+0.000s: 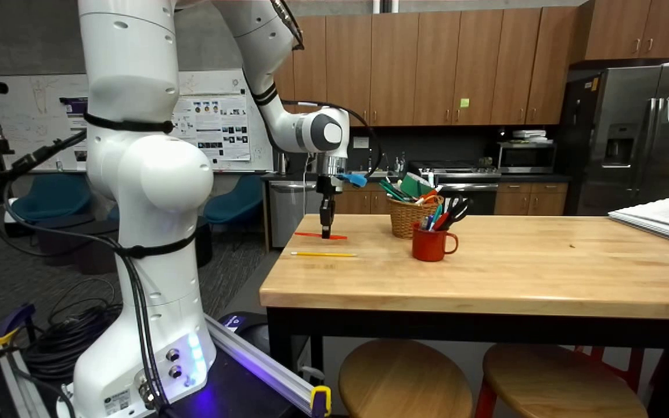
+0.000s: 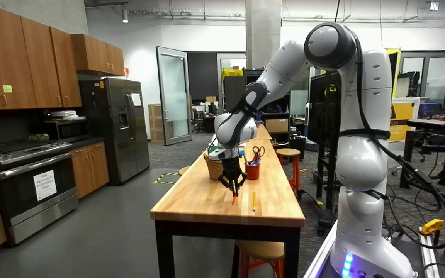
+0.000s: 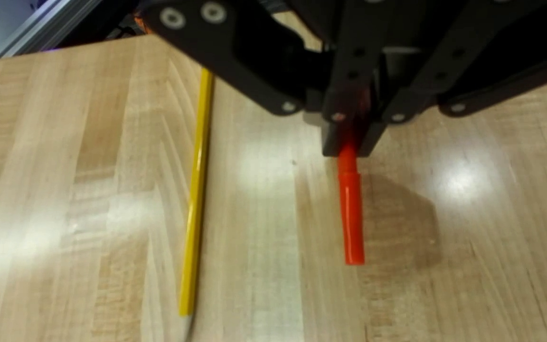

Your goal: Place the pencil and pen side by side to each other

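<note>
W/ pen held in pincer, pencil beside it cd be knocked askew if pen's brought in low.

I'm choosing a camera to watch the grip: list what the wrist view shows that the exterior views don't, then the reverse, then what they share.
Only the wrist view makes out the step where the red pen widens, and the round metal pins on the gripper.
Only the exterior views show the red mug, wicker basket and stainless-steel refrigerator.
All share the gripper at the red pen, and the yellow pencil lying apart from the pen on the wooden tabletop.
</note>
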`<state>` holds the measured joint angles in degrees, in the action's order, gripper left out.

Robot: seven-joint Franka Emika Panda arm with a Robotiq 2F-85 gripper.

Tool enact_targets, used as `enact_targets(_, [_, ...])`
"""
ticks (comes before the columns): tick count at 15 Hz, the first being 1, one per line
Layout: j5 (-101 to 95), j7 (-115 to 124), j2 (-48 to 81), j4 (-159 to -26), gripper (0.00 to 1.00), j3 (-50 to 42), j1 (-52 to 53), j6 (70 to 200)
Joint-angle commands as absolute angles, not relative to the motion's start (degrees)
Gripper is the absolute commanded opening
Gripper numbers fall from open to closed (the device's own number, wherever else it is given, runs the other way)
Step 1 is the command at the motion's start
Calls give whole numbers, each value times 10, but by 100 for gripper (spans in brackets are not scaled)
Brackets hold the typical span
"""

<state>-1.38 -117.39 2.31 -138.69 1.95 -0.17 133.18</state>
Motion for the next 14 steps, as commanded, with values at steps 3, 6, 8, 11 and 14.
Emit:
enact_targets(3, [-19, -1161, 4, -1420, 2, 19, 2, 1357])
enact_targets(6, [-26, -1149, -2, -1433, 2, 17, 2, 1365])
enact_targets(8, [-33, -1140, -6, -1441, 2, 16, 1, 1370])
enact_targets(11, [-39, -1129, -10, -1450, 2, 14, 0, 1373])
enact_targets(14, [-52, -1117, -16, -1458, 2, 9, -2, 1377])
